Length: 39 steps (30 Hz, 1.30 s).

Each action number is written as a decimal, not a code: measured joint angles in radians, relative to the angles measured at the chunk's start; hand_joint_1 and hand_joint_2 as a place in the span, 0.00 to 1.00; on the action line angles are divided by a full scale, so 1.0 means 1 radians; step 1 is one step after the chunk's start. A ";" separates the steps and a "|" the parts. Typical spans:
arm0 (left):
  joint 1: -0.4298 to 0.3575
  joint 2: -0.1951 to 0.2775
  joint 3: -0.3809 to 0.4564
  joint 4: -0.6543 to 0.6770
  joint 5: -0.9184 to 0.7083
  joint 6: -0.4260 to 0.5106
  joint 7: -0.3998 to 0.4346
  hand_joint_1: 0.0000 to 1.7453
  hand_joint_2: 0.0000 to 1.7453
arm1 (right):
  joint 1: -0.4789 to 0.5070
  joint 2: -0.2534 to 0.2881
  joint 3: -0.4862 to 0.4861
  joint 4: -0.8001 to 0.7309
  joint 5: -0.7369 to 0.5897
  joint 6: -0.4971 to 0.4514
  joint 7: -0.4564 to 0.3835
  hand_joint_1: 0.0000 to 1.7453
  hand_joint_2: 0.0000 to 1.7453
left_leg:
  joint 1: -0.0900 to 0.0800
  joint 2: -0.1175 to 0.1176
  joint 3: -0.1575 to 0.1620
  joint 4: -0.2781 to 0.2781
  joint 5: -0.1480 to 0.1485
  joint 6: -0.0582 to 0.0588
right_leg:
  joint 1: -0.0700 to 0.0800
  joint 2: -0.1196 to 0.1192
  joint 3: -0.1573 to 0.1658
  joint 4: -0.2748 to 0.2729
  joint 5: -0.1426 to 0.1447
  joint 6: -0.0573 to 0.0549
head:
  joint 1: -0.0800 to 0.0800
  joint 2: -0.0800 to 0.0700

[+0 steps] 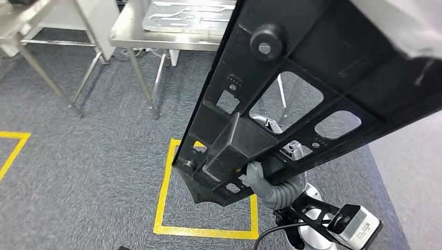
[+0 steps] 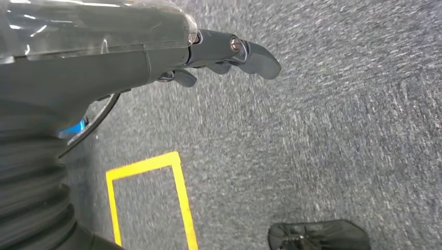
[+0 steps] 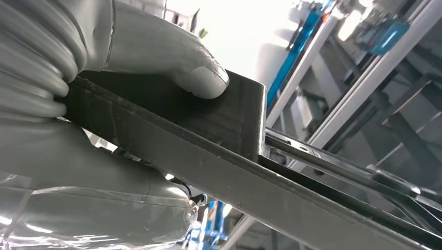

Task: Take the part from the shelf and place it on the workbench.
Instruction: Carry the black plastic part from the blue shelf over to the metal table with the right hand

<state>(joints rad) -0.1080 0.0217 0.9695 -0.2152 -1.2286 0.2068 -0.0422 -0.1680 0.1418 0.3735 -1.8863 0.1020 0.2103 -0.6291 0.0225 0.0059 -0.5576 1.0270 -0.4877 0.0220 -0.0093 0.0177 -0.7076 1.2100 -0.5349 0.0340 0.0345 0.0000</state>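
Note:
A large black flat part [image 1: 292, 88] with several cut-out windows and a round knob hangs tilted close before the head camera. My right hand [image 1: 260, 179] grips it at its lower end, beside a raised block. In the right wrist view the hand's thumb [image 3: 200, 78] presses on that block while the part [image 3: 229, 166] runs away from the hand. The steel workbench [image 1: 156, 37] stands ahead at the upper middle, with flat metal plates [image 1: 182, 15] lying on it. My left hand [image 2: 229, 54] hangs over grey carpet, its fingers loosely extended and holding nothing.
A second steel table [image 1: 21, 26] stands at the upper left on thin legs. A yellow taped square [image 1: 164, 198] marks the grey carpet below the part, and yellow tape [image 2: 182, 192] lies under the left hand. Another yellow line [image 1: 13, 151] lies at the far left.

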 joint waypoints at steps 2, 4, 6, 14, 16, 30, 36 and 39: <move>0.005 0.000 0.001 0.000 0.003 0.000 -0.002 0.00 1.00 | 0.007 0.000 -0.001 0.003 -0.005 0.000 -0.007 1.00 1.00 | -0.002 0.021 0.000 0.000 -0.002 0.001 | -0.003 -0.008 -0.045 0.089 -0.026 0.003 | 0.000 0.000; 0.004 0.000 0.002 0.000 0.005 0.000 -0.002 0.00 1.00 | 0.013 -0.001 -0.002 0.007 -0.006 -0.002 -0.016 1.00 1.00 | -0.003 0.033 0.001 0.000 -0.003 -0.001 | -0.004 -0.012 -0.019 0.041 0.015 -0.001 | 0.000 0.000; 0.000 -0.001 0.002 0.000 0.005 0.001 0.004 0.00 1.00 | 0.013 -0.001 -0.003 0.008 0.001 -0.007 -0.018 1.00 1.00 | -0.005 0.040 0.004 0.000 -0.006 -0.005 | 0.002 -0.023 0.054 -0.093 0.071 -0.013 | 0.000 0.000; -0.004 -0.004 0.003 0.000 -0.004 0.000 0.023 0.00 1.00 | 0.008 0.007 -0.007 0.008 0.017 -0.041 0.001 1.00 1.00 | -0.004 0.017 -0.025 0.080 -0.061 -0.037 | 0.004 -0.025 0.124 -0.210 0.083 -0.053 | -0.003 0.000; 0.001 -0.004 0.004 0.000 -0.005 0.000 0.025 0.00 1.00 | 0.008 0.008 -0.007 0.008 0.017 -0.041 0.001 1.00 1.00 | -0.004 0.006 -0.095 0.212 -0.109 -0.040 | 0.007 -0.018 0.132 -0.211 0.074 -0.062 | -0.004 0.000; 0.005 -0.005 0.005 0.000 -0.011 0.006 0.025 0.00 1.00 | -0.004 0.013 0.002 -0.030 0.028 -0.030 0.023 1.00 1.00 | -0.002 -0.004 0.015 -0.006 -0.011 0.005 | 0.003 -0.006 0.085 -0.023 -0.015 -0.005 | -0.002 0.000; 0.013 -0.007 0.006 0.000 -0.010 0.007 0.024 0.00 1.00 | -0.009 0.013 0.003 -0.031 0.028 -0.025 0.037 1.00 1.00 | -0.002 -0.005 0.096 -0.009 -0.078 0.000 | 0.004 -0.014 -0.030 -0.048 0.084 -0.012 | -0.001 0.000; 0.012 -0.011 0.006 0.000 -0.010 0.007 0.024 0.00 1.00 | -0.013 0.014 0.003 -0.029 0.028 -0.023 0.038 1.00 1.00 | -0.002 -0.002 0.129 -0.025 -0.103 -0.014 | 0.022 -0.023 -0.014 -0.161 0.180 -0.035 | -0.005 0.000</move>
<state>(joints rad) -0.0962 0.0103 0.9760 -0.2148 -1.2386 0.2142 -0.0180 -0.1812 0.1557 0.3767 -1.9152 0.1300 0.1877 -0.5911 0.0201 0.0035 -0.4286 1.0021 -0.5905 0.0079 0.0131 -0.0058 -0.7219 1.0488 -0.3552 -0.0009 0.0294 0.0001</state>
